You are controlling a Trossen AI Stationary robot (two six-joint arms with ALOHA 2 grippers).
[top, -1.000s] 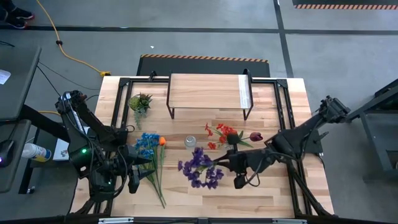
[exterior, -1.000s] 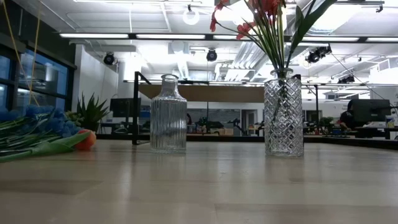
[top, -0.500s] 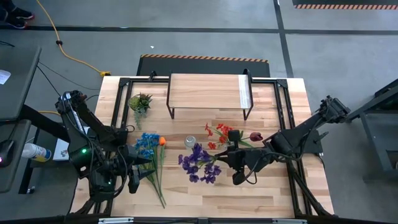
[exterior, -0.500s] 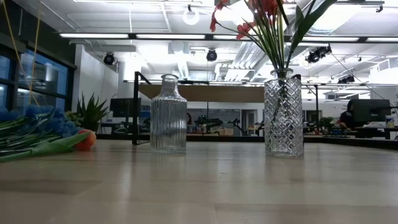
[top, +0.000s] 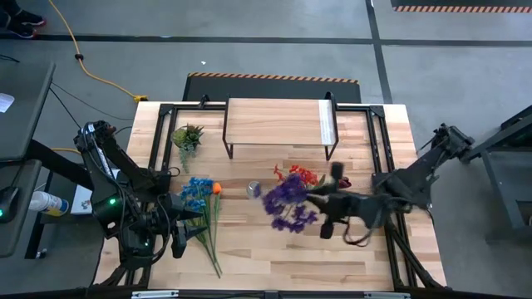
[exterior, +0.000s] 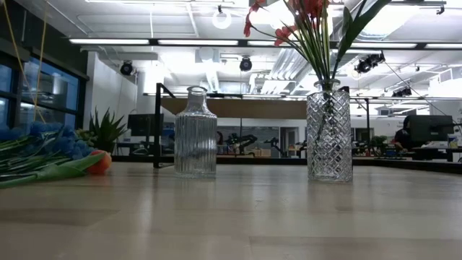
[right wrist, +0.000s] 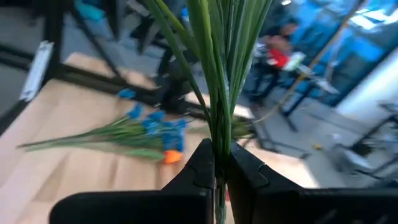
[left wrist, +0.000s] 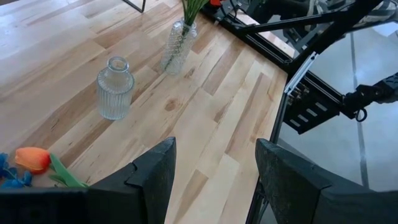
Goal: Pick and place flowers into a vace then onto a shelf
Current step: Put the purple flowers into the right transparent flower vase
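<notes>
Green thin stems of purple flowers (top: 289, 199) pinched in right tool (right wrist: 219, 163); left tool (left wrist: 210, 171) wide, w/ nothing.

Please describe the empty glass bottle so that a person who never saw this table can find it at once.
Start from the low light-wood shelf on black metal legs at the table's far edge. In front of it, mid-table, stands the small clear ribbed glass bottle. Unlike the diamond-cut glass vase beside it, which holds green stems, it has a narrow neck and holds nothing.
</notes>
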